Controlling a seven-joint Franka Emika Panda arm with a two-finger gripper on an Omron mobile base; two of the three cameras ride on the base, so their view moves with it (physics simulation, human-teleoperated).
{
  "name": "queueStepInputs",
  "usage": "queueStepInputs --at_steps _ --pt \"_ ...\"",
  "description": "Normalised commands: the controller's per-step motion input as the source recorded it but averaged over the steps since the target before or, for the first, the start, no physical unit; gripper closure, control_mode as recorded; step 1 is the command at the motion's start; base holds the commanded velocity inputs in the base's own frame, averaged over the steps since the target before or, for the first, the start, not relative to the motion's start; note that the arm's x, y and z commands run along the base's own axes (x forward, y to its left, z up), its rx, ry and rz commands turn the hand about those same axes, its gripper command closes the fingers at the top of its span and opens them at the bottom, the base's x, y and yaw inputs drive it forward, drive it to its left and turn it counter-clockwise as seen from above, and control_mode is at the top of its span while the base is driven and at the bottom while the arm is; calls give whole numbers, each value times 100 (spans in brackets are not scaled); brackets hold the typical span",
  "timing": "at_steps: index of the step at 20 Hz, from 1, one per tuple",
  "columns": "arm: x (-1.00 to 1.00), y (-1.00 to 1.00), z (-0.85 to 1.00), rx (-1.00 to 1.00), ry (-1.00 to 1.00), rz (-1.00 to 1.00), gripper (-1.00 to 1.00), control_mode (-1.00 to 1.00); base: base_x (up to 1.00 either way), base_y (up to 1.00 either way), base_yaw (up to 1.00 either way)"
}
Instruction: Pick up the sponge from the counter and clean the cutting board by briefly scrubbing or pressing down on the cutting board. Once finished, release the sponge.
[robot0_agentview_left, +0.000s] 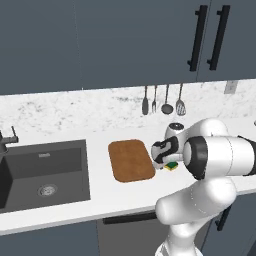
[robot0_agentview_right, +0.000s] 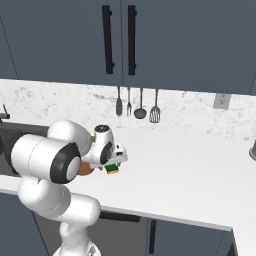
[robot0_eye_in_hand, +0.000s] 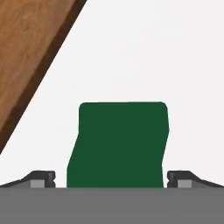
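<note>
The end effector (robot0_eye_in_hand: 111, 177) hangs low over the white bench (robot0_agentview_left: 125, 197), its two dark fingertips (robot0_eye_in_hand: 43, 178) spread wide on either side of the green-topped sponge (robot0_eye_in_hand: 119, 144); the sponge lies on the bench just beside the brown cutting board (robot0_agentview_left: 131, 160), not touching it.

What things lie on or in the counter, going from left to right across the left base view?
Sink basin → cutting board → sponge, with the open tool over it.
</note>
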Motion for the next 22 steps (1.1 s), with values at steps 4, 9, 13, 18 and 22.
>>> queueStepInputs --at_steps 4,9,13,18,22 --pt "0 0 -57 0 -4 5 -100 -100 0 0 0" --pt "0 0 -56 -1 -4 6 100 -100 0 0 0" --pt "-1 0 -40 0 -9 4 100 -100 0 0 0" --pt "-34 3 8 0 -19 0 100 -100 0 0 0" --pt "-44 25 67 -3 -27 0 100 -100 0 0 0"
